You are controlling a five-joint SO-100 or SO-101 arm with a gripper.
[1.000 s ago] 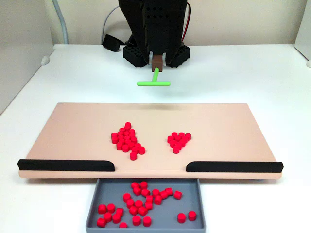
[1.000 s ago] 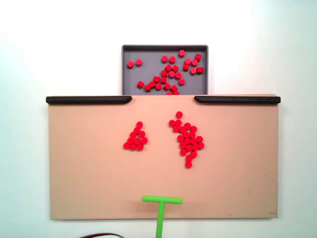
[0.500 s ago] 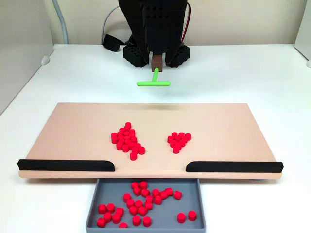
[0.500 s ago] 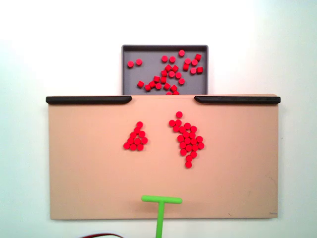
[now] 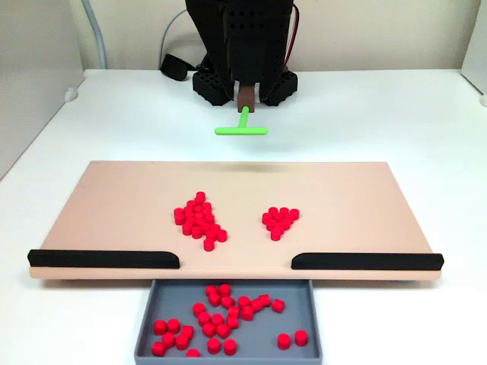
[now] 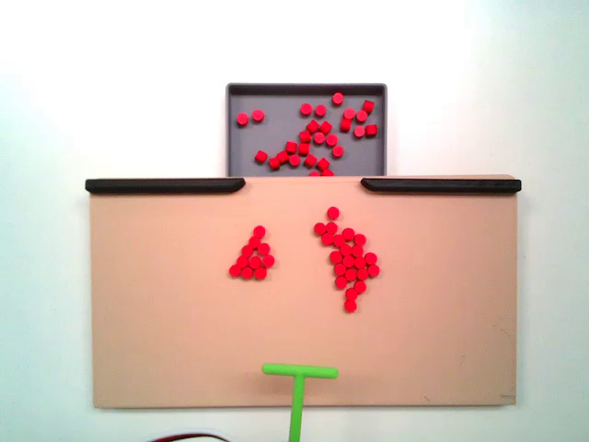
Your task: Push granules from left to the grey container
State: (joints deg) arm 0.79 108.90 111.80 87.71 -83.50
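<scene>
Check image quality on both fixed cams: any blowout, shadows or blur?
In a fixed view, the white table is blown out toward the top edge, while the granules stay crisp. In another fixed view, the green T-shaped stick casts a faint shadow on the beige board; no motion blur.

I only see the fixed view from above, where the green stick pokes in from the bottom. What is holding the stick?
Observer: In a fixed view, a black robot arm holds the green stick by a brown block.
Operator: Is the stick touching the board?
Observer: It looks not. Its crossbar hangs in the air near the board's far edge.
Operator: Will the red beads drop into the tray?
Observer: Probably. The board's front edge stands higher than the grey tray, which tucks under it.
</scene>
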